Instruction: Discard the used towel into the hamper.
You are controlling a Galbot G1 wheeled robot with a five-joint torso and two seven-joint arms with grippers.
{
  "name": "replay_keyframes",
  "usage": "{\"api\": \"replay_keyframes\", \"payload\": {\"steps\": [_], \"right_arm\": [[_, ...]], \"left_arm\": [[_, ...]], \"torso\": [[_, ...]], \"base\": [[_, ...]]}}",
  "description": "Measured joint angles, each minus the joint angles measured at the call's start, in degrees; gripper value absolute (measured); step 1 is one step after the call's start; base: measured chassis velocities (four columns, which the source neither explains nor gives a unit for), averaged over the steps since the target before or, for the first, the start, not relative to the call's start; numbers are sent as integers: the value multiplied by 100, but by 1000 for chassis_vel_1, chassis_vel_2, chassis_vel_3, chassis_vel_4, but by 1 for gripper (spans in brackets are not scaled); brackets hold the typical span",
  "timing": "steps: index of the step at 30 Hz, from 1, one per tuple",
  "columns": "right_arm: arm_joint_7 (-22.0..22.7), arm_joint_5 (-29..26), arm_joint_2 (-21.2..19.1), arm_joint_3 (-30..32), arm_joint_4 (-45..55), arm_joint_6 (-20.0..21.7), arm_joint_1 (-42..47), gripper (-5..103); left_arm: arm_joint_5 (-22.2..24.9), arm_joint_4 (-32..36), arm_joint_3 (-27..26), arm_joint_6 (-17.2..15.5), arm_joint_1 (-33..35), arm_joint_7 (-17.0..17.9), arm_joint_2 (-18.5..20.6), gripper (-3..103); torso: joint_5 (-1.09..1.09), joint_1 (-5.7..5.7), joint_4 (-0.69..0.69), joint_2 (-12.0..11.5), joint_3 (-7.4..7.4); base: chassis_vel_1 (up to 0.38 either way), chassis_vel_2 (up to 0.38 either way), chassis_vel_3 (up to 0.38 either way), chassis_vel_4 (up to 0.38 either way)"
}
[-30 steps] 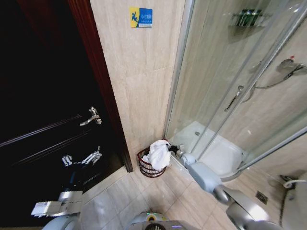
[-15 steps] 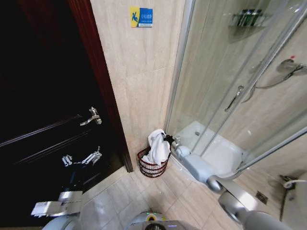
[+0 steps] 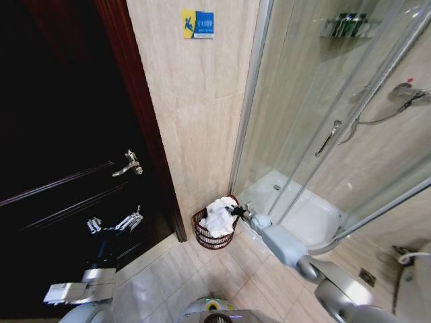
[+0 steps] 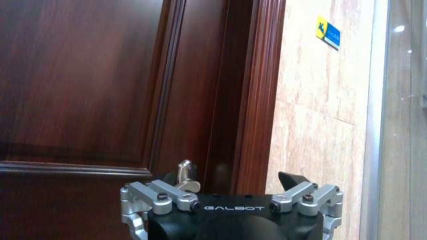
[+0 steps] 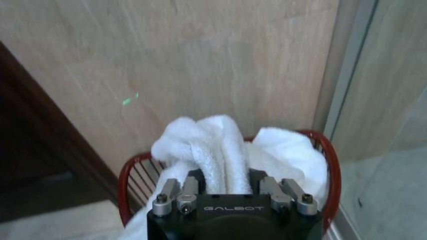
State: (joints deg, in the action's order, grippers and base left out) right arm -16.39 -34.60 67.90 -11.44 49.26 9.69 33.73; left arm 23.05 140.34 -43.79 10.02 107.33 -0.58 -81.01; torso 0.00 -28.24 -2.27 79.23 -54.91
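I see the dark wooden door [image 3: 67, 155] on the left, the glass shower enclosure [image 3: 323, 128] on the right and a tiled wall between. The hamper [image 3: 210, 235] stands on the floor against that wall. The towel [image 3: 217, 217] lies bunched in it, spilling over its rim. My right gripper [image 3: 237, 211] is opening to release the towel just above the hamper. My left gripper [image 4: 230, 187] hangs parked before the door, jaws spread, empty.

Fluffy white cloth towel [image 5: 220, 150]; glossy red wire hamper [image 5: 331, 170].
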Motion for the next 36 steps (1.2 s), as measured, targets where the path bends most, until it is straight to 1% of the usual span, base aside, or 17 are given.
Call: {"api": "replay_keyframes", "payload": {"steps": [3,5,7,9,10,12,13,15,17,20,21,22,24,25,29,33,36], "right_arm": [[-154,144,-125,-126,57,166,0,61],[-193,198,-164,-164,78,182,1,61],[-259,304,-291,-233,201,190,83,73],[-267,308,-304,-239,215,190,95,73],[-325,343,-365,-265,279,190,159,83],[-537,495,-431,-250,259,10,297,94],[-537,495,-431,-250,259,10,297,94],[-435,534,-303,-179,18,-50,242,100],[-335,524,-210,-178,-176,-59,153,100],[-314,523,130,-231,-821,-133,-150,100],[-314,523,130,-231,-821,-133,-150,100],[-333,544,264,-261,-1079,-157,-260,100],[-332,602,585,-247,-1581,-198,-481,100],[-332,602,585,-247,-1581,-198,-481,100],[-69,696,1223,-53,-2430,-477,-928,100],[141,740,1490,74,-2667,-508,-1078,100],[234,730,1475,81,-2513,-470,-991,100]], "left_arm": [[0,0,0,0,0,0,0,100],[0,0,0,0,0,0,0,100],[0,0,0,0,0,0,0,100],[0,0,0,0,0,0,0,100],[-1,0,0,0,0,0,0,100],[0,0,0,0,0,0,0,100],[0,0,0,0,0,0,0,100],[0,0,0,0,0,0,0,100],[0,0,0,0,0,0,0,100],[0,0,0,0,0,1,0,100],[0,0,0,0,0,1,0,100],[-1,0,0,0,0,0,0,100],[-1,0,0,0,0,0,0,100],[-1,0,0,0,0,0,0,100],[0,0,0,0,0,0,0,100],[0,0,0,0,0,0,0,100],[-1,0,0,0,0,0,0,100]], "torso": [[0,0,0,0,0],[0,0,0,0,0],[0,0,-1,0,0],[0,0,-1,0,0],[1,0,-1,0,0],[0,0,3,0,0],[0,0,3,0,0],[1,0,2,0,0],[0,0,-1,0,0],[2,-1,-3,0,0],[2,-1,-3,0,0],[-3,-2,0,0,0],[1,-1,1,-1,0],[1,-1,1,-1,0],[1,-1,-3,-1,0],[-2,-1,-1,-1,0],[0,-2,0,-1,0]], "base": [[0,0,0,0],[0,0,0,0],[0,0,0,0],[0,0,0,0],[0,0,0,0],[0,0,0,0],[0,0,0,0],[0,0,0,0],[0,0,0,0],[0,0,0,0],[0,0,0,0],[0,0,0,0],[0,0,0,0],[0,0,0,0],[0,0,0,0],[0,0,0,0],[0,0,0,0]]}}
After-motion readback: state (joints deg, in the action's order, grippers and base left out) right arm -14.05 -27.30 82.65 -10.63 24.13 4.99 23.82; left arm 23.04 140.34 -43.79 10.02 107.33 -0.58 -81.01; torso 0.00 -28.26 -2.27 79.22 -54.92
